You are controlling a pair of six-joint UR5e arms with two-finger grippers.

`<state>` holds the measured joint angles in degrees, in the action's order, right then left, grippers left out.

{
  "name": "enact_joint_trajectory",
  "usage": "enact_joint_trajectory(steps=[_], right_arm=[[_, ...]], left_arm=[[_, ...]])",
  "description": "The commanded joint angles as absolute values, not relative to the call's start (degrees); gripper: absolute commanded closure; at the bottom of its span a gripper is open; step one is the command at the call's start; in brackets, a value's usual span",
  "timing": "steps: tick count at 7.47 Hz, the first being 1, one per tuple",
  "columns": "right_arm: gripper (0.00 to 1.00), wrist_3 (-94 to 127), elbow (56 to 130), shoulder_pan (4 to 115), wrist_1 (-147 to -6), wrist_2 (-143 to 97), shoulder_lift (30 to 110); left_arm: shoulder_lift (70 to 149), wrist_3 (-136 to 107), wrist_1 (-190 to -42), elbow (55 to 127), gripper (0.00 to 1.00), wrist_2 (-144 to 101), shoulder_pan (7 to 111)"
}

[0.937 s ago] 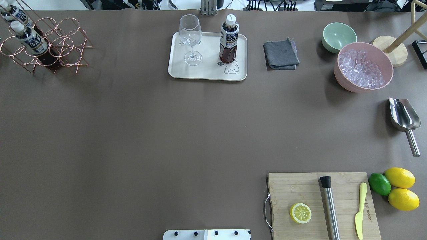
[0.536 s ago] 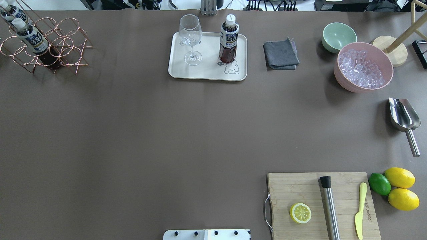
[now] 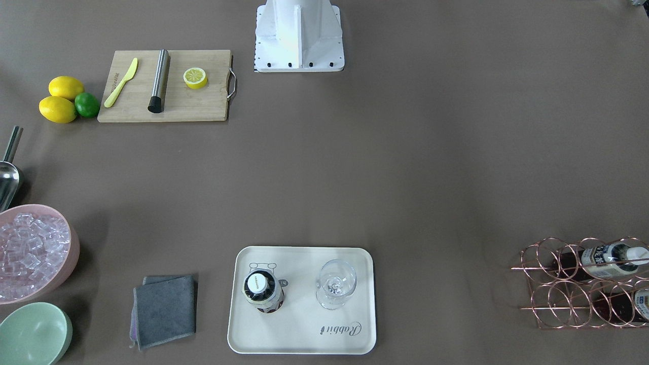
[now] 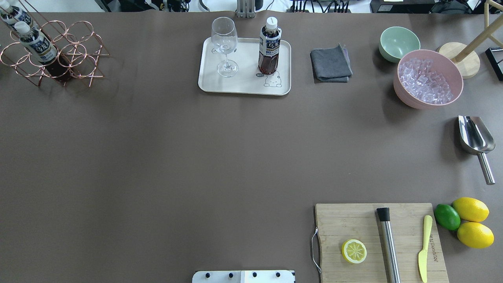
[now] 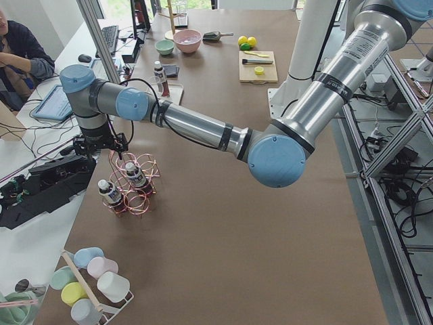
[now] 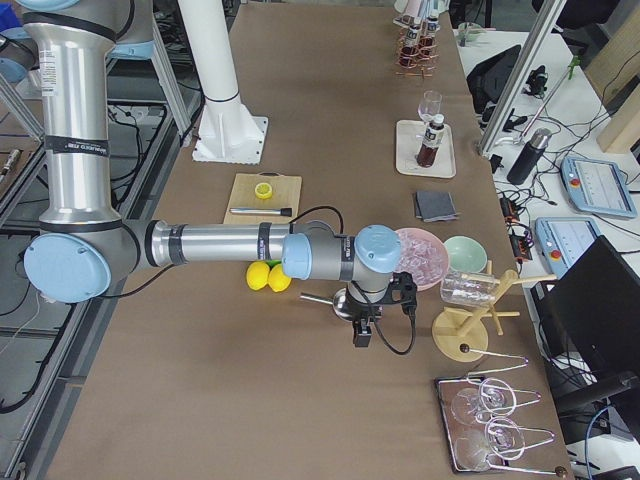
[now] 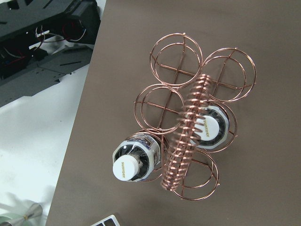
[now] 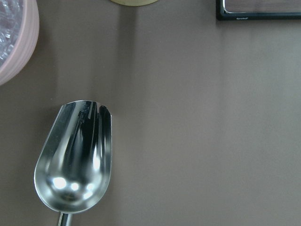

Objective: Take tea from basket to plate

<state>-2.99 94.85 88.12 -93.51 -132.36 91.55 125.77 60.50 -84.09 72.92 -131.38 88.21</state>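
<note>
Brown matting covers the table [image 4: 157, 157]; clock bearings are read on the overhead view, with 12 at the far edge.

The left arm [image 5: 196, 128] stretches out to the 10 o'clock corner. The right arm [image 6: 220, 243] reaches to the 3 o'clock edge.

The bamboo cutting board [image 4: 353, 224] lies at 5 o'clock.

The plate [image 4: 243, 84] lies at 12 o'clock, near the far edge.

The basket [image 7: 186, 132] stands at 10 o'clock, well apart from the plate. Four of its six ring cells are bare; the other two hold like bottles [image 7: 134, 157], one on each side of the coiled handle.

The pink bowl [image 4: 408, 100], filled with ice, sits at 2 o'clock.

The tea [image 4: 269, 49] stands upright on the plate, toward the plate's 3 o'clock side and just at 12 o'clock of the bear drawing, cap on. No gripper is near it.

The wine glass [image 4: 224, 43] stands upright on the plate's 9 o'clock side, apart from the tea.

The left gripper [image 5: 105, 147] hangs above the basket (seen only from the side view), its fingers wide apart.

The right gripper [image 6: 363, 330] hangs over the steel scoop [image 8: 75, 160]. Its finger state cannot be told.
</note>
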Motion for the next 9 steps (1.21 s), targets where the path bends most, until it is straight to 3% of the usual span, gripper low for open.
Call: enact_joint_trajectory(steps=[1,5,8,9], right_arm=[[0.00,-3.0,97.6,88.9,-93.9,-132.4,93.9],[0.00,-3.0,97.1,89.0,-94.0,-132.6,94.0],[0.00,-3.0,97.2,89.0,-94.0,-132.5,94.2],[0.00,-3.0,97.1,89.0,-94.0,-132.5,94.3]], left_arm=[[121.8,37.1,-83.9,73.0,0.02,-131.3,89.2],[110.9,0.8,-84.6,81.3,0.02,-132.4,88.4],[106.3,-1.5,-84.9,82.1,0.02,-136.6,89.1],[102.5,-1.5,-84.9,85.9,0.02,-136.6,89.4]])
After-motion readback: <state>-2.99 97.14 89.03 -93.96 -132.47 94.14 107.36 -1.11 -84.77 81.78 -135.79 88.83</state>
